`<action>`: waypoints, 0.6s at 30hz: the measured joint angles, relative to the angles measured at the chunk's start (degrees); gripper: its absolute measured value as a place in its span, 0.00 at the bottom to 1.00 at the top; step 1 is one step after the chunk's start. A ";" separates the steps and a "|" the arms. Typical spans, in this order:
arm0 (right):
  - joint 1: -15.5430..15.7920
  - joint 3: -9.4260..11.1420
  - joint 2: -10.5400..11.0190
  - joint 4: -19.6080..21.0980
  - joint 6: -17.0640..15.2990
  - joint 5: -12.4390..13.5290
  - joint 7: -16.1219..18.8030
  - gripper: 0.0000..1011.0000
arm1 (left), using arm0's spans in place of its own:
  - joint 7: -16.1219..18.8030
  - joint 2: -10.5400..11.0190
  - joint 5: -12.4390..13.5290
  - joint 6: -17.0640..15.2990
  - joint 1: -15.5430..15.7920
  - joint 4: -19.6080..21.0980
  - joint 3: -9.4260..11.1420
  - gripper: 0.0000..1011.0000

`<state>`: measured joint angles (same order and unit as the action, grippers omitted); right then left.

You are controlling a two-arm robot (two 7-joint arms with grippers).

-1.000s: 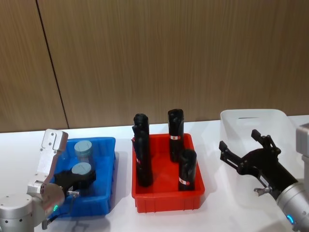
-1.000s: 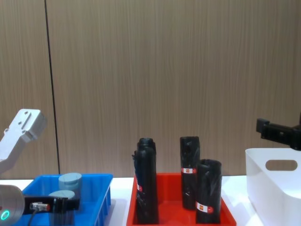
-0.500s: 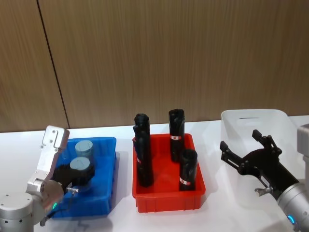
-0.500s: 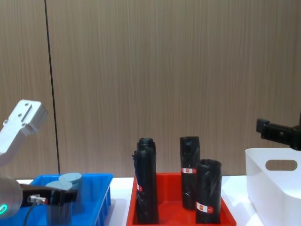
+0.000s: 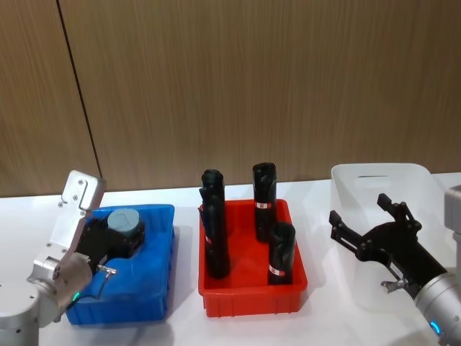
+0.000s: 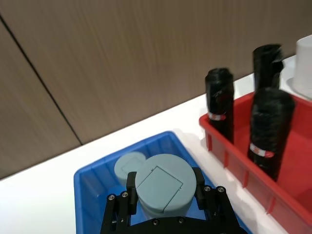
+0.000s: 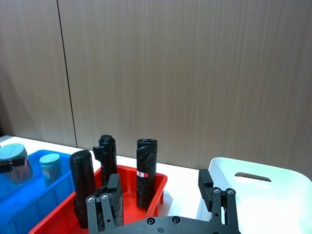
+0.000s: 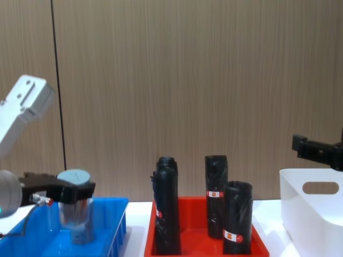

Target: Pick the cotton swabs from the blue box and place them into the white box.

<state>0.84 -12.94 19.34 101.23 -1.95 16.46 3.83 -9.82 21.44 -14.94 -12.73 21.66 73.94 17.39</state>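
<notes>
My left gripper (image 5: 121,236) is shut on a cotton swab tub (image 5: 124,220) with a grey-blue lid, held above the blue box (image 5: 155,288) floor. From the chest, the clear tub (image 8: 73,206) hangs with its base just inside the blue box (image 8: 110,217). The left wrist view looks down on the held lid (image 6: 161,184) between the fingers, with a second tub (image 6: 126,166) standing behind it in the box (image 6: 90,178). My right gripper (image 5: 358,210) hovers open and empty in front of the white box (image 5: 374,173) on the right.
A red tray (image 5: 252,295) with four tall black wrapped rolls (image 5: 263,189) stands between the blue box and the white box. A wood-panel wall runs behind the table. White tabletop lies in front of the containers.
The left gripper has risen with the cotton swab tub, lifting it from the blue box floor. The right arm has stayed still.
</notes>
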 joint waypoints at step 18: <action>0.00 0.00 0.00 0.00 0.00 0.00 0.00 0.99 | -11.75 3.28 -3.08 2.95 -2.95 8.34 -1.13 0.66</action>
<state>0.84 -12.94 19.34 101.23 -1.95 16.46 3.83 -21.57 24.72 -18.02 -9.78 18.71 82.28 16.26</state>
